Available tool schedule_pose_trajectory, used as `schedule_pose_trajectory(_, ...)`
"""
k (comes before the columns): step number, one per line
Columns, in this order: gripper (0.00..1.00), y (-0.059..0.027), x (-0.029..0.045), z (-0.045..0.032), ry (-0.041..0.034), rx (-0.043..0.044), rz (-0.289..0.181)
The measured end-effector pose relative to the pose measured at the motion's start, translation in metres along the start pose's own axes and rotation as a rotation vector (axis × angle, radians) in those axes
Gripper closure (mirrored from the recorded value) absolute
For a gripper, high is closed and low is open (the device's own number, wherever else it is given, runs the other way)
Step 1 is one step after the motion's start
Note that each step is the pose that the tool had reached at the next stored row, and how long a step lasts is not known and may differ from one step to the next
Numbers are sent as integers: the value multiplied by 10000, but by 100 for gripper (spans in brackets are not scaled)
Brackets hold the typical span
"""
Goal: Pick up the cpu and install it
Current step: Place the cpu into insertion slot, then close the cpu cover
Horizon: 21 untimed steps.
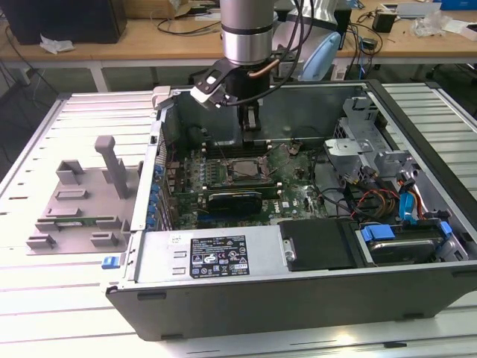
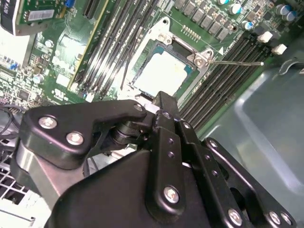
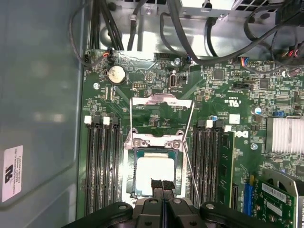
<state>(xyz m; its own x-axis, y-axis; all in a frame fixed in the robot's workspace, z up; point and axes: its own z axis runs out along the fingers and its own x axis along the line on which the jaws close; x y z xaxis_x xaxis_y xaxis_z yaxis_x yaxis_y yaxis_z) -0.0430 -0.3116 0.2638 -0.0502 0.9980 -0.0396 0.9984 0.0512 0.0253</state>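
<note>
Hand closed, empty, over cpu lying in open socket.

In the first wrist view the fingers cover one edge of the cpu, and in the exterior view the arm is cut off by the picture's upper edge.

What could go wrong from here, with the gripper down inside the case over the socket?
1. The gripper hangs low over the cpu lying in the open socket; pressing on a misseated chip could bend pins.
2. The thin retention lever runs close beside the gripper and could snag.
</note>
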Motion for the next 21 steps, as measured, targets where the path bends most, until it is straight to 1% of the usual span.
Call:
schedule_pose_trajectory(14, 89, 2, 0, -1, -4, 1, 1)
schedule_pose_trajectory(15, 89, 52, -2, 1, -5, 1, 1)
schedule_pose_trajectory(16, 89, 125, -7, 2, -5, 2, 0)
schedule_pose_trajectory(18, 89, 183, -9, 4, -4, 1, 1)
schedule_pose_trajectory(21, 89, 381, -20, 10, -4, 1, 0)
